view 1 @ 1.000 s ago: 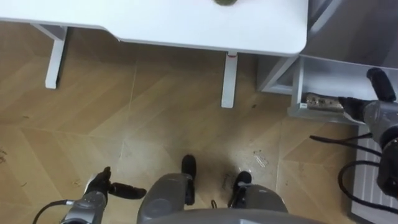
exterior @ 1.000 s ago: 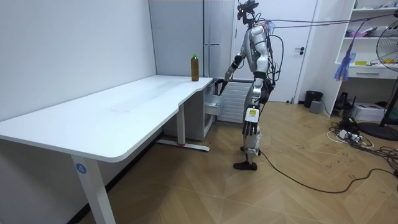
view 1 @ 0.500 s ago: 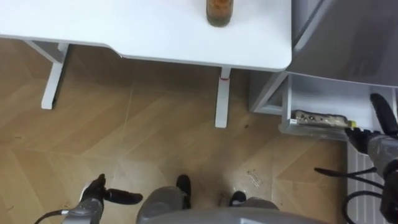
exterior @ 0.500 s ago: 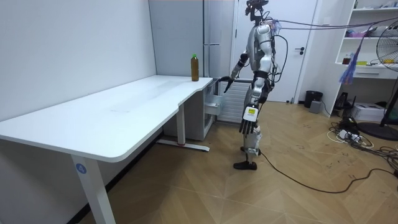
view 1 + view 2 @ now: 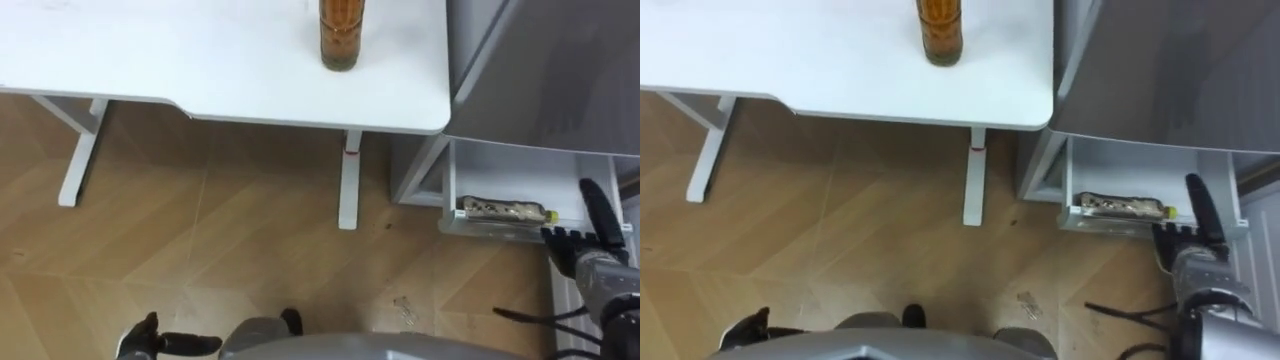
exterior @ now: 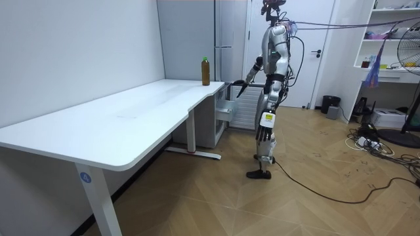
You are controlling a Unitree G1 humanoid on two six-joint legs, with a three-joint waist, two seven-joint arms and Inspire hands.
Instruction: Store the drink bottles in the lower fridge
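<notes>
One drink on the desk: a brown bottle with a green cap (image 5: 340,38), upright on the white desk (image 5: 200,60), near the desk corner next to the tall grey fridge (image 5: 545,70). Neither hand has it. Bottle sits well to the left of the right hand (image 5: 578,243) and farther out from the robot, well apart from it. Right hand is raised in front of the body, fingers straight and spread a little, holding nothing. Directly ahead of that hand and slightly left is the white pull-out drawer (image 5: 520,170) at the bottom of the fridge, standing open. Fingertips overlap the drawer's front right corner; cannot tell if they touch it. Bottle with a mottled label and a yellow cap (image 5: 503,210) lies on its side along the drawer's front edge, just left of the right hand's fingers. Left hand (image 5: 150,340) hangs low at the robot's left side above the wooden floor (image 5: 200,240), fingers loose and apart, empty, well apart from desk and bottle. Room view: robot stands upright on the wooden floor facing the fridge drawer, at the desk's far end, right arm reaching out toward the drawer, left arm down by the thigh. Bottle on the desk is to the room view's left of the outstretched hand, about level with it.
</notes>
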